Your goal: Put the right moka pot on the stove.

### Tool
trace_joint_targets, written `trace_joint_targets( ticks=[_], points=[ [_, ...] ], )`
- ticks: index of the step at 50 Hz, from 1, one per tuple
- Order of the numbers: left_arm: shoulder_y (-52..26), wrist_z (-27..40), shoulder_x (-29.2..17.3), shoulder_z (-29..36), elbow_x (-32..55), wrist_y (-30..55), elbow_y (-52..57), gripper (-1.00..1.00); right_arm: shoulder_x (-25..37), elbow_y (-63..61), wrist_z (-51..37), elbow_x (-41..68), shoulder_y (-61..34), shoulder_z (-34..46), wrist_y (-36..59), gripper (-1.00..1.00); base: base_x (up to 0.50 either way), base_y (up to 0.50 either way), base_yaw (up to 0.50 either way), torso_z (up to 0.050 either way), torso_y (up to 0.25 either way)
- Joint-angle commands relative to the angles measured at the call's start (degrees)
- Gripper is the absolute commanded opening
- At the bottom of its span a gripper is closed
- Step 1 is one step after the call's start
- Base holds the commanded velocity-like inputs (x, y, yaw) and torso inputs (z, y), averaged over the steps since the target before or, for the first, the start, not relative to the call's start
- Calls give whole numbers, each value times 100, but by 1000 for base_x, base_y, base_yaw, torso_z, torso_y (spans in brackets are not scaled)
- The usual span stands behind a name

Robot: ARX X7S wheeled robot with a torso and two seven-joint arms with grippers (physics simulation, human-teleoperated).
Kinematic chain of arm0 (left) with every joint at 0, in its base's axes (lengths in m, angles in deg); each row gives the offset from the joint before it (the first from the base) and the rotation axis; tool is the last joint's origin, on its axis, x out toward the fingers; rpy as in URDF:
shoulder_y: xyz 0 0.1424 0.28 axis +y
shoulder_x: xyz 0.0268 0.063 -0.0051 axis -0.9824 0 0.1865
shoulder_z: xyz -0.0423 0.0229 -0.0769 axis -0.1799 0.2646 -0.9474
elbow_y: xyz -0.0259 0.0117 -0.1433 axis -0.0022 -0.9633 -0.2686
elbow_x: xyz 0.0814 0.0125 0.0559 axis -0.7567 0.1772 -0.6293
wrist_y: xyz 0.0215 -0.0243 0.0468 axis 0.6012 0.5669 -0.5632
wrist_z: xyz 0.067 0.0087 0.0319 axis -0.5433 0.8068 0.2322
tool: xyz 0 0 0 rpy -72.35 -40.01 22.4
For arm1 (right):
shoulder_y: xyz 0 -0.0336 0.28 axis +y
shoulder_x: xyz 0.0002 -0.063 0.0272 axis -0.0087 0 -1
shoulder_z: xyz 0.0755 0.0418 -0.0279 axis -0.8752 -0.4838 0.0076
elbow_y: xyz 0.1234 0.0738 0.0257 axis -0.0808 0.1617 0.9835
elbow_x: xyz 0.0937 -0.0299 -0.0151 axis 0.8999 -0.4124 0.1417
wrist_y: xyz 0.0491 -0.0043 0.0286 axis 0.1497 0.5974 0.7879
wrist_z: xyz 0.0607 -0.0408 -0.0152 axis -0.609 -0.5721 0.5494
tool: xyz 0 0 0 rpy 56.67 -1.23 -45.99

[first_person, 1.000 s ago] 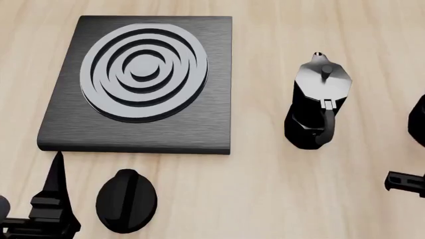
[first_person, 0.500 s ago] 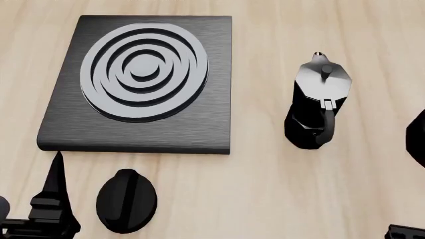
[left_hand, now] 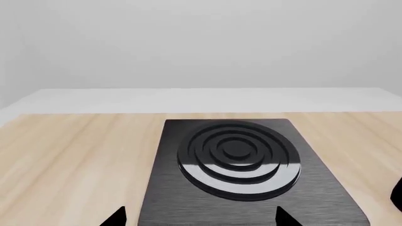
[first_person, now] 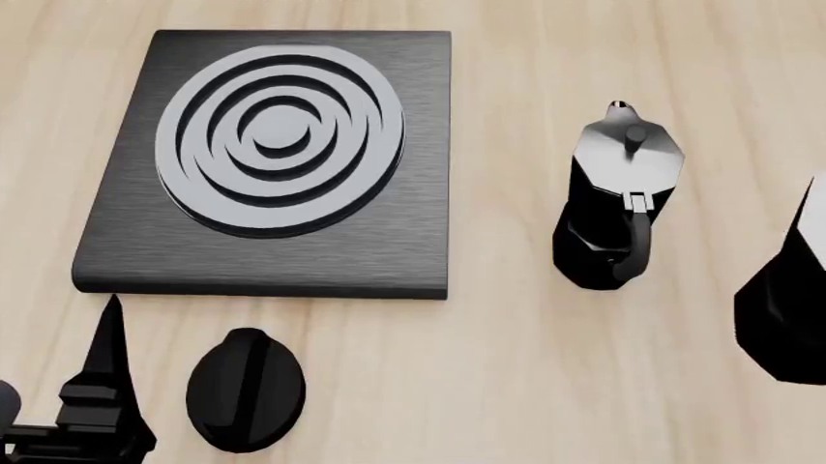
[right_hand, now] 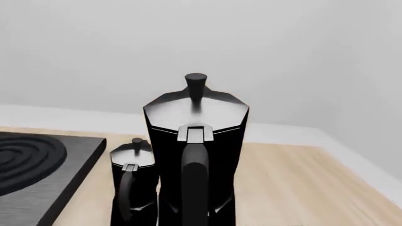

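Shifted inward and grown larger at the head view's right edge since half a second ago: the right moka pot [first_person: 783, 309]. Gone from that view's lower right corner: the dark gripper part noted earlier. Possibly lifted toward the camera, though base contact is cropped and cannot be confirmed.

Location of the right moka pot: well apart from the stove [first_person: 271, 242], with the second moka pot [first_person: 617, 208] standing between the two. Upright in the right wrist view, handle and lid hinge facing the camera.

Right gripper: fingertips just visible at the bottom of the right wrist view, holding the right moka pot by its handle. Left gripper [left_hand: 199, 220]: fingertips spread, nothing between them, parked just short of the stove's near edge beside the round black knob [first_person: 246, 390].

Handling, as judged: rigid faceted body, probably metal and moderately heavy, tall over a narrow base, so prone to tipping. Smooth sheen on lid suggests slipperiness. Best purchase across the waist or handle, not the knob.

Surface: level pale wooden tabletop [first_person: 516, 387], otherwise uncluttered. Room: plain light grey wall [left_hand: 201, 42] behind.
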Motion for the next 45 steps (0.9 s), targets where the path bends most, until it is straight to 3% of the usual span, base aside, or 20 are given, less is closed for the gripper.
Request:
trace_joint_targets(
  ticks=[1, 25, 45],
  points=[
    [-16, 17, -12, 22, 8, -4, -2, 100, -125, -423, 254, -294, 463, 3, -270, -100, 0, 0, 0, 0, 0],
    [-9, 32, -44, 62, 13, -49, -20, 100, -172, -769, 620, -732, 597, 746, -429, -100, 0, 0, 0, 0, 1],
    [-23, 53, -59, 42, 81, -81, -19, 100, -182, -918, 751, -996, 22, 1715, -133, -100, 0, 0, 0, 1, 1]
  ],
)
